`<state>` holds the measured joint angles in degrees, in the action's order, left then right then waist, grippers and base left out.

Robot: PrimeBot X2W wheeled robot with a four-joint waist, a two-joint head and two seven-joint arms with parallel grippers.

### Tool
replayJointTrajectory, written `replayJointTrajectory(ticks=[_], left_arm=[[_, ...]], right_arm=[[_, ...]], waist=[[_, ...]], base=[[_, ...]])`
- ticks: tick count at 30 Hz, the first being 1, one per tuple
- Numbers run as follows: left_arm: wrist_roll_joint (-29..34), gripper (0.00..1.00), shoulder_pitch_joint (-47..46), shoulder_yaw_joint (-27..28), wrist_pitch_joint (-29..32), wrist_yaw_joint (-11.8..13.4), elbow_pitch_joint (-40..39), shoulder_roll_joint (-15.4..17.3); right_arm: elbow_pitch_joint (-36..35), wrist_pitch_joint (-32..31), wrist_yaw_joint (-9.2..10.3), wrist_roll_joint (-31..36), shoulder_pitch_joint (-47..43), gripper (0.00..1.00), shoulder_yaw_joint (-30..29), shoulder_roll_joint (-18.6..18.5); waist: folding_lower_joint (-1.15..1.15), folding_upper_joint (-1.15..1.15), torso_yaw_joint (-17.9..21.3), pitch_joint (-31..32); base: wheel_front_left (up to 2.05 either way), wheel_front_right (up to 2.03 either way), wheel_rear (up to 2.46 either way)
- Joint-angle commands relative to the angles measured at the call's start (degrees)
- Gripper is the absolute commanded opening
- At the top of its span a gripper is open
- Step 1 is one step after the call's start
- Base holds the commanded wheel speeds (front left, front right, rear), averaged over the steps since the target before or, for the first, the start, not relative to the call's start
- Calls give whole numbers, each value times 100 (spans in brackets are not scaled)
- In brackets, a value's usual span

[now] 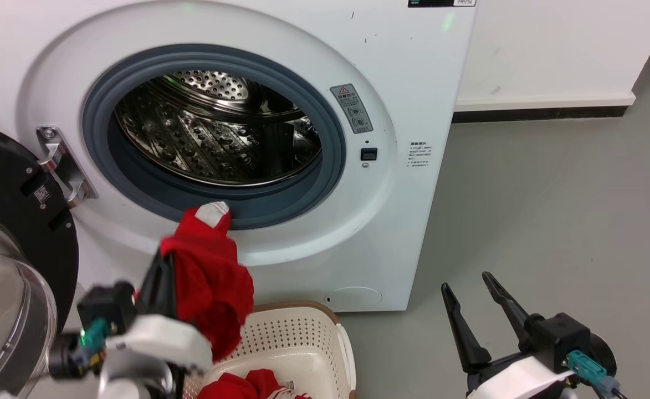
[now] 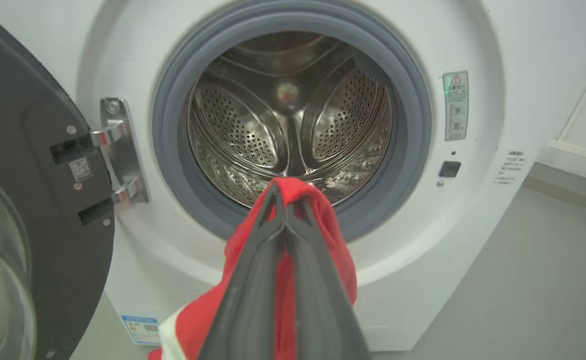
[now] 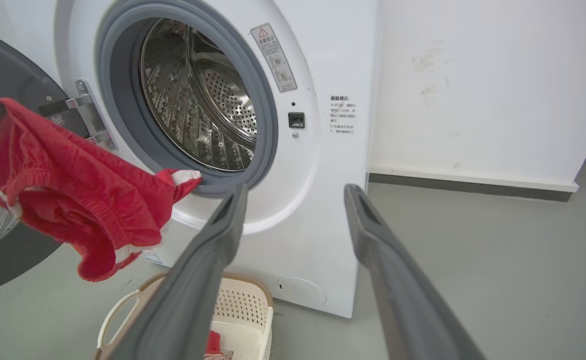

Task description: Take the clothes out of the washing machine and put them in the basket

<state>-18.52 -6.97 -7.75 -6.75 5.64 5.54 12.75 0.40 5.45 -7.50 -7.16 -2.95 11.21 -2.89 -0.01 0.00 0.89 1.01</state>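
My left pincer (image 1: 161, 263) is clenched on a red garment (image 1: 214, 277) that hangs above the left side of the basket (image 1: 297, 332), where another red piece (image 1: 247, 382) lies, and my right pincer (image 1: 466, 284) hangs released over the floor (image 1: 552, 221) to the basket's right. Letting go here could, I judge, drape a fold over the basket's rim or snag the open door (image 1: 14, 233) left of the basket. Beyond the basket, the washing machine (image 1: 413, 83) shows a drum (image 1: 214, 138) that looks empty, and the open room lies on the basket's right.

The perforated steel drum (image 1: 203, 144) gleams, glossy and mirror-bright. The red cloth garment (image 1: 208, 271) looks soft and matt. The cream perforated plastic basket (image 1: 291, 332) looks smooth.
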Motion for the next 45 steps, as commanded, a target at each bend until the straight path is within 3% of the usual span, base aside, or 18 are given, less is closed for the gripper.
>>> replayJointTrajectory(ticks=[1,7,13,25,33,42,43,45], left_arm=[[-51,0,215,-31,47,47,-97,-53],[-230,0,1012,-174,101,119,-260,-287],[-328,0,702,-360,-187,-113,468,-501],[-482,0,-1233,-431,-746,-660,3257,-761],[-532,0,-2332,-245,-847,-722,5026,-827],[-661,0,-2821,-74,-856,-740,6122,-914],[-666,3,-2855,-77,-856,-741,6238,-922],[-706,78,-2894,-65,-856,-728,6391,-936]], right_arm=[[-23,-20,2,33,-78,100,14,4],[-137,-67,2,84,61,100,56,4],[-247,-92,2,200,377,100,101,4],[-369,65,2,277,1202,100,218,4],[-311,210,2,393,1658,100,344,4],[-234,330,2,359,1840,100,368,4],[-219,330,2,354,1851,100,370,4],[-169,358,2,345,1864,100,378,4]], waist=[[1,0,4,-16],[1,0,-37,-378],[1,0,17,-1078],[1,0,399,-2795],[1,0,595,-3665],[1,0,680,-4072],[1,0,685,-4075],[1,0,689,-4033]], base=[[0,0,0],[0,0,0],[0,0,0],[0,0,0],[0,0,0],[0,0,0],[0,0,0],[0,0,0]])
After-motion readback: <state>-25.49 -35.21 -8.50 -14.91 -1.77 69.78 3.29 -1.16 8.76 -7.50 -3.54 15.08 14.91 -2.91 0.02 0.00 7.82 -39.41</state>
